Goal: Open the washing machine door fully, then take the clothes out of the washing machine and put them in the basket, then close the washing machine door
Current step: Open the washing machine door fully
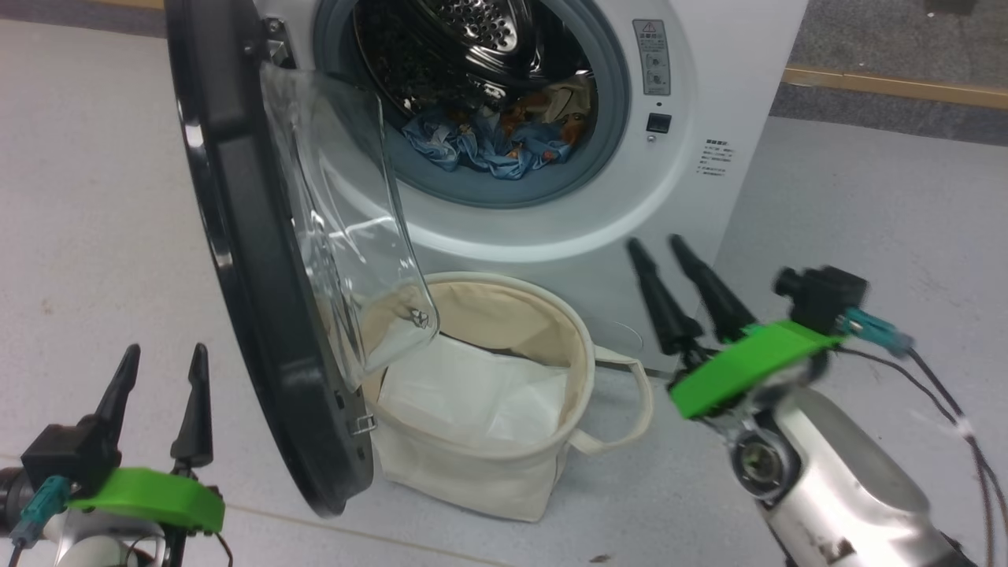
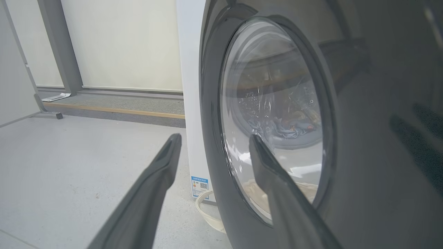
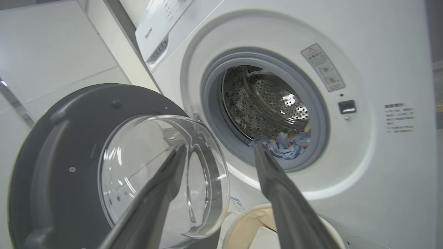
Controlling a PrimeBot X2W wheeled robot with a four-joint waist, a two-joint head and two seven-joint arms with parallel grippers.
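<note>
Floor point(image 1: 866, 197): pale grey and smooth, with a darker carpeted strip and a wooden edge point(image 1: 890, 85) behind the machine.
Washing machine point(image 1: 709, 94): white front-loader standing on the floor, its grey-ringed opening uncovered and the perforated steel drum point(image 3: 273, 100) in plain sight.
Washing machine door point(image 1: 252, 315): swung out on the left of the opening in the head view and seen nearly edge-on. Its black rim hangs well above the floor, and its clear glass bowl point(image 1: 346, 228) bulges to the right, over the basket's left rim.
Clothes point(image 1: 488, 146): lying at the bottom of the drum just inside the rubber ring, crumpled blue fabric with orange prints and a cream piece to the right of it.
Basket point(image 1: 472, 472): cream canvas tub on the floor just in front of the machine, below the opening, one loop handle sticking out to the right.
White sheet point(image 1: 480, 394): flat and folded, inside the basket.
Left pincer point(image 1: 167, 350): fingers spread wide with nothing between them, low on the outer side of the door. Whether one finger touches the door cannot be told.
Right pincer point(image 1: 655, 242): fingers parted and holding nothing, in the air to the right of the basket and in front of the machine's lower front, pointing up toward the opening.
</note>
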